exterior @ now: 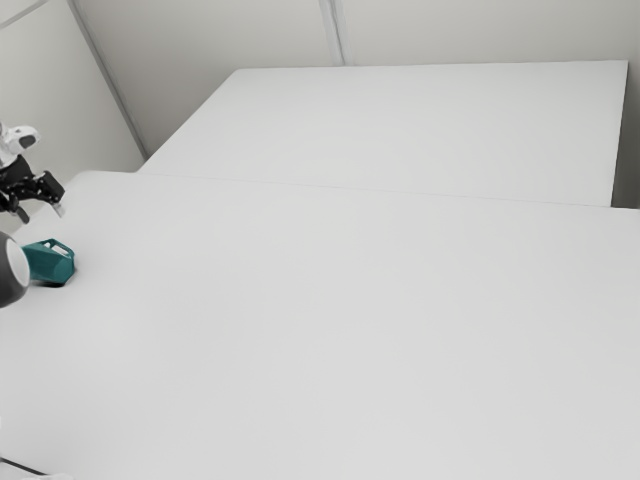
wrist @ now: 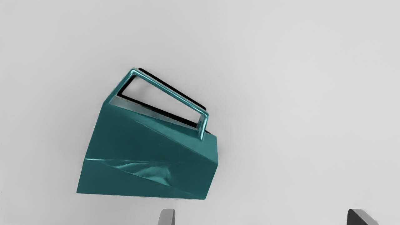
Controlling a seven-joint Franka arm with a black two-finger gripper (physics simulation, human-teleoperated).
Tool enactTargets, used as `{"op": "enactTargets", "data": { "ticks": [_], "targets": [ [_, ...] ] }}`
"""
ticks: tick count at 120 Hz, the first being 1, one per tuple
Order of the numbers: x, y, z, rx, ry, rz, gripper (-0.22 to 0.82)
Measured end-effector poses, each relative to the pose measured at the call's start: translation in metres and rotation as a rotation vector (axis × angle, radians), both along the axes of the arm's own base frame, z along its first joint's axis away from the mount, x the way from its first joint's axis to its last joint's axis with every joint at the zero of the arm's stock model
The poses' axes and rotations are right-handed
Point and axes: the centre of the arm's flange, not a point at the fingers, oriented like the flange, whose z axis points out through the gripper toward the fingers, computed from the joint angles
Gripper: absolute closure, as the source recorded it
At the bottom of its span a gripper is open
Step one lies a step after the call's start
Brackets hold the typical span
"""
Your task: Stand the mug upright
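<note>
The mug lies on its side on the tabletop, at the exterior view's far left. The hand hangs above the tabletop near it, apart. Beyond the tabletop's far edge is another flat surface.

Exterior view: taken beside the arm, from well back and above the bench, facing obliquely down across it. Wrist view: taken from just behind the fingers, facing down at the bench, much nearer. Shared by both: the mug and the surface around it.
</note>
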Motion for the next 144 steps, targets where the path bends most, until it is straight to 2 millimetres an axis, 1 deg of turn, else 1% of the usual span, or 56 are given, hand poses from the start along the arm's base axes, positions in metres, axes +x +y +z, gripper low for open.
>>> {"op": "enactTargets", "data": {
  "ticks": [16,30,40,48,58,73,88,103,116,127,144],
  "targets": [
    [-0.022,0.021,-0.006,0.0,0.039,-0.044,0.0],
    [-0.045,0.049,-0.007,0.015,0.049,-0.071,0.0],
    [-0.049,0.057,-0.008,0.026,0.038,-0.107,0.0],
    [-0.05,0.062,-0.017,0.021,0.022,-0.136,0.0],
    [-0.058,0.078,-0.03,0.018,-0.001,-0.152,0.0],
    [-0.058,0.091,-0.05,0.031,-0.023,-0.187,0.0],
    [-0.047,0.091,-0.06,0.057,-0.068,-0.232,0.0],
    [-0.043,0.096,-0.07,0.062,-0.127,-0.258,0.0],
    [-0.044,0.102,-0.081,0.057,-0.156,-0.267,0.0],
    [-0.049,0.109,-0.089,0.046,-0.18,-0.264,0.0],
    [-0.058,0.117,-0.094,0.016,-0.227,-0.251,0.0]
  ]
}}
